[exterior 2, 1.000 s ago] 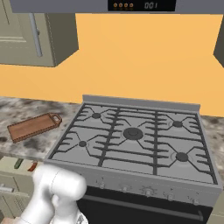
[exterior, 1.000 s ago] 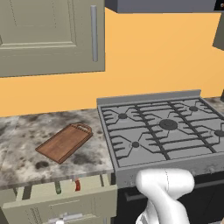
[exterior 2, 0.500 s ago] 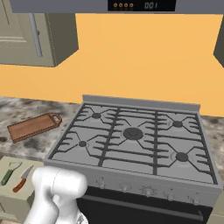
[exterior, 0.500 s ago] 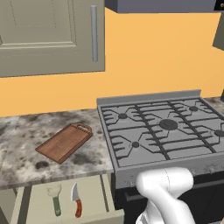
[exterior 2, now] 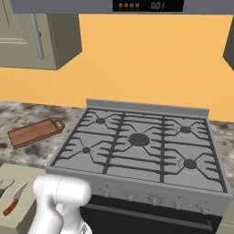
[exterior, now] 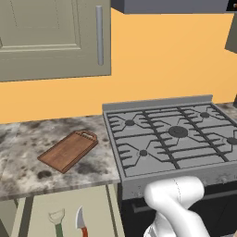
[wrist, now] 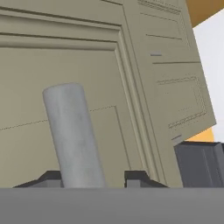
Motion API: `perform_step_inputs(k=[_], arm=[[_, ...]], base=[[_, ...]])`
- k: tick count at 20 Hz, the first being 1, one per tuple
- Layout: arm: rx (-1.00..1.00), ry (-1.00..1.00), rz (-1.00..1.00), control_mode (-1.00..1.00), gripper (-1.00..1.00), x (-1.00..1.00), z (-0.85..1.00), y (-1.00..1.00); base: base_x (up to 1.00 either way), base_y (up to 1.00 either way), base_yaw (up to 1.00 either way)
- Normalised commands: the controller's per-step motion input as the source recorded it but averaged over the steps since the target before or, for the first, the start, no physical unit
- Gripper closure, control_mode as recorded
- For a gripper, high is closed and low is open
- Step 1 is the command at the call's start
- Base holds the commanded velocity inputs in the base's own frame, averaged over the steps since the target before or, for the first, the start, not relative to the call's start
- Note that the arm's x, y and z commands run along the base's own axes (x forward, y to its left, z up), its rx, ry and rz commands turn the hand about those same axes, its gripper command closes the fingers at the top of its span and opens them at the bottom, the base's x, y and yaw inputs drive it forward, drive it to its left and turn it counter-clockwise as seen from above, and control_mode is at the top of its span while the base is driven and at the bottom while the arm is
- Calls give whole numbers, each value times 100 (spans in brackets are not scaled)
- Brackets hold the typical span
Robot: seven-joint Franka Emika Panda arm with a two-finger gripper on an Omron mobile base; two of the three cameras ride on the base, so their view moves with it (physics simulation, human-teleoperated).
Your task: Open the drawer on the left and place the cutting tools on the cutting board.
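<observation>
The drawer point(exterior: 98, 208) stands pulled out below the counter at the lower left, also seen in the right base view point(exterior 2: 23, 176). In it lie the cutting tools: a green-handled one point(exterior: 57, 223) and a reddish-brown-handled knife point(exterior: 82, 222) point(exterior 2: 13, 201). The reddish-brown cutting board point(exterior: 69, 150) point(exterior 2: 35, 132) lies bare on the marble counter, left of the stove. In the hand view the drawer's silver bar handle point(wrist: 74, 135) stands between my gripper point(wrist: 94, 177) fingers, with a gap to the right fingertip point(wrist: 138, 177). The jaws are open and not pressing on it.
A gas stove point(exterior: 171, 136) with dark grates fills the right of the counter, its oven door below. An upper cabinet with a vertical silver handle point(exterior: 99, 34) hangs above the board. My white arm point(exterior: 176, 208) rises in front of the oven.
The drawer has slid out toward me, from barely ajar to wide, uncovering both tools. The cutting board and stove have not moved.
</observation>
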Motion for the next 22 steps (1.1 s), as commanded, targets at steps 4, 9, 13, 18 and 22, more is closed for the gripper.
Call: perform_step_inputs(k=[4, 9, 13, 18, 22], arm=[[-1, 5, 5, -100, -100, -88, -11, -9], [6, -1, 0, -100, -100, -100, 40, -12], [4, 0, 0, -100, -100, -96, 60, -12], [4, 12, -6, -100, -100, -46, 71, -11], [7, 14, -9, -100, -100, -29, 76, -28]], base=[[0, 0, 0], [0, 0, 0], [0, 0, 0], [0, 0, 0], [0, 0, 0]])
